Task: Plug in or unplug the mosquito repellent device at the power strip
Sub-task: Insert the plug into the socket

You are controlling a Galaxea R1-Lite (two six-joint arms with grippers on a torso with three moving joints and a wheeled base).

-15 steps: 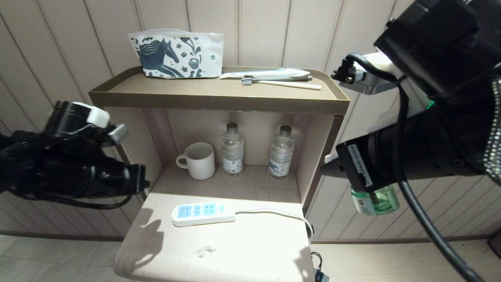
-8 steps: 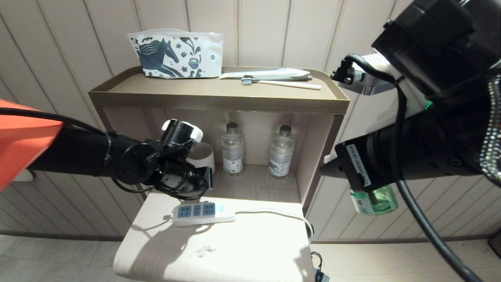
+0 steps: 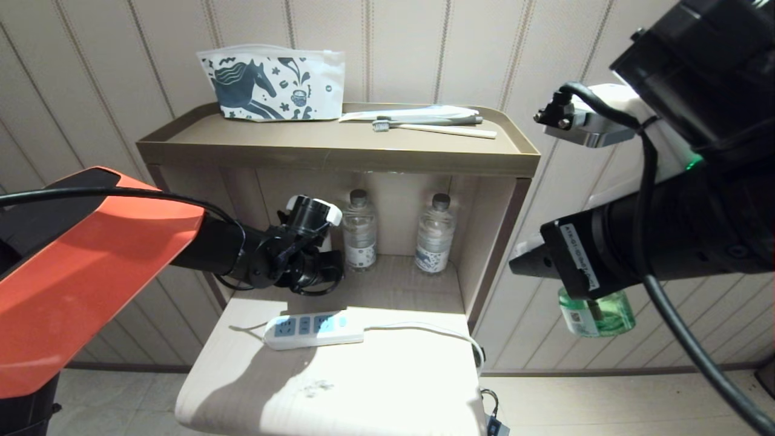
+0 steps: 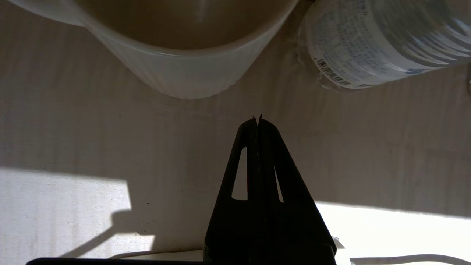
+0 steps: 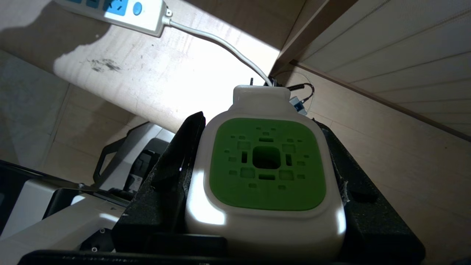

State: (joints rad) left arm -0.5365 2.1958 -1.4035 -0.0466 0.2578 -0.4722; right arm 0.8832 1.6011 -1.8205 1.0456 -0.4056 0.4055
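Observation:
The power strip (image 3: 313,327) (image 5: 121,13), white with light-blue sockets, lies on the pale lower shelf (image 3: 363,387) with nothing plugged in. The mosquito repellent device (image 3: 596,315) hangs off the shelf's right side, over the floor. My right gripper (image 3: 569,272) (image 5: 259,129) is shut on its white-and-green head (image 5: 266,165), one finger on each side. My left gripper (image 3: 332,267) (image 4: 257,119) is shut and empty. It hovers above the shelf just behind the strip, pointing at a white mug (image 4: 184,73) and a water bottle (image 4: 368,48).
Two clear water bottles (image 3: 360,233) (image 3: 434,236) stand in the cabinet recess. A horse-print pouch (image 3: 272,85) and a toothbrush (image 3: 433,127) lie on the top tray. The strip's white cord (image 3: 424,330) runs off the shelf's right edge.
My left arm has swung in from the far left to above the shelf behind the strip, still shut. My right arm and the device have barely moved.

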